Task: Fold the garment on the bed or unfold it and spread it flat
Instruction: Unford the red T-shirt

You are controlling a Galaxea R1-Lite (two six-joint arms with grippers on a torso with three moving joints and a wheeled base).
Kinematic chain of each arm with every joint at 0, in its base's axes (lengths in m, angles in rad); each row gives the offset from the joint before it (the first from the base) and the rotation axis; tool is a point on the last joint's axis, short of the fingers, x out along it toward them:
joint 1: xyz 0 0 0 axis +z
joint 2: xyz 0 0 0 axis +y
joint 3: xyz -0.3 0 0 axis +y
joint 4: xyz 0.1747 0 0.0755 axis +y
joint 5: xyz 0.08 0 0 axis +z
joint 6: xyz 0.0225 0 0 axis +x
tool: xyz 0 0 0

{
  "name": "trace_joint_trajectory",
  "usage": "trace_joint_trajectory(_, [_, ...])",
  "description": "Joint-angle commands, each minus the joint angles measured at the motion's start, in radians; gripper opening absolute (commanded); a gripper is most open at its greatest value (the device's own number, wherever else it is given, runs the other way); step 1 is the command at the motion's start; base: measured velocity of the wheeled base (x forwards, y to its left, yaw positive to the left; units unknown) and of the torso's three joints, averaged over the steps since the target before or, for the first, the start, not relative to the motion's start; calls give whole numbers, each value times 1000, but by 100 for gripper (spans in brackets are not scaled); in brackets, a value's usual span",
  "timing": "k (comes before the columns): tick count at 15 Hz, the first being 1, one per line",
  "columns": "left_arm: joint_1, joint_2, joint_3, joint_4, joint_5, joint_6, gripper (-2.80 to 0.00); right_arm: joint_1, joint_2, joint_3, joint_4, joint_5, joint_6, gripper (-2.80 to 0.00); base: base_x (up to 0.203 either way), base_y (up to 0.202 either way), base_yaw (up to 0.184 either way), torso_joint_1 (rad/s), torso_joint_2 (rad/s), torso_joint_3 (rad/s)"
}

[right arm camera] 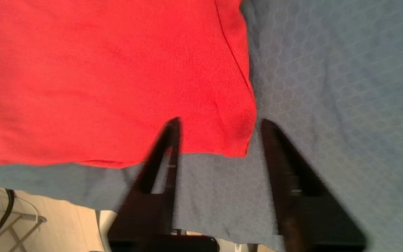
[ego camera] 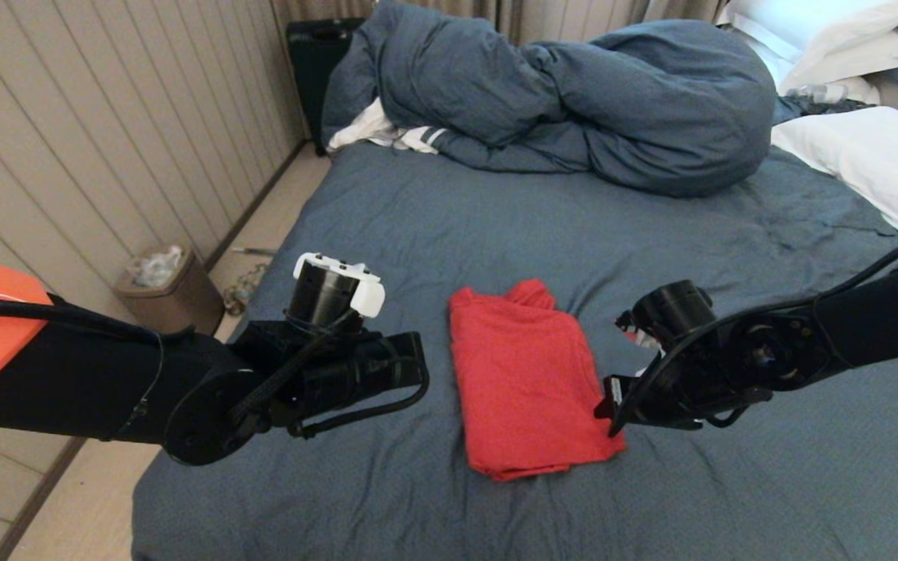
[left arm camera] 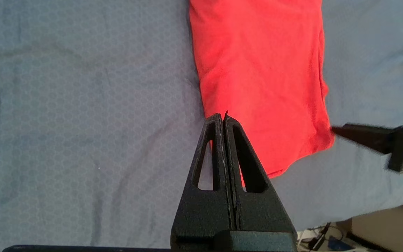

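A red garment [ego camera: 523, 378] lies folded into a compact rectangle near the middle of a bed [ego camera: 433, 234] covered by a wrinkled dark blue-grey sheet. No print, tag or lettering shows on it; only plain red cloth faces up. Its long axis runs from the near edge of the bed toward the headboard end, leaning slightly to the left at the far end, where a small bump of cloth sticks out. The near short edge shows stacked layers.

The left end effector [left arm camera: 222, 117] hovers above the sheet just beside the garment's left edge, its two fingers pressed together with nothing between them. The right end effector [right arm camera: 219, 122] sits at the garment's near right corner with its fingers spread apart; one finger [right arm camera: 168, 140] overlaps the red cloth, the other lies over bare sheet, and the corner is between them without being pinched.

Farther back, a bunched blue-grey duvet [ego camera: 574, 93] is heaped across the bed, with a white striped cloth [ego camera: 387, 132] peeking from under its left side. White pillows [ego camera: 854, 156] lie at the far right. On the floor to the left stands a small waste bin [ego camera: 164, 292] beside a panelled wall.
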Motion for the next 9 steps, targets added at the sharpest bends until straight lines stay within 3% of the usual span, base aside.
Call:
trace_joint_trajectory(1, [0, -4, 5, -3, 1, -6, -280, -1, 35, 1, 1, 3, 3, 0, 0, 0, 0, 0, 0, 0])
trace_joint_trajectory(9, [0, 16, 19, -22, 1, -7, -280, 12, 51, 25, -21, 2, 6, 0, 0, 0, 0, 0, 0, 0])
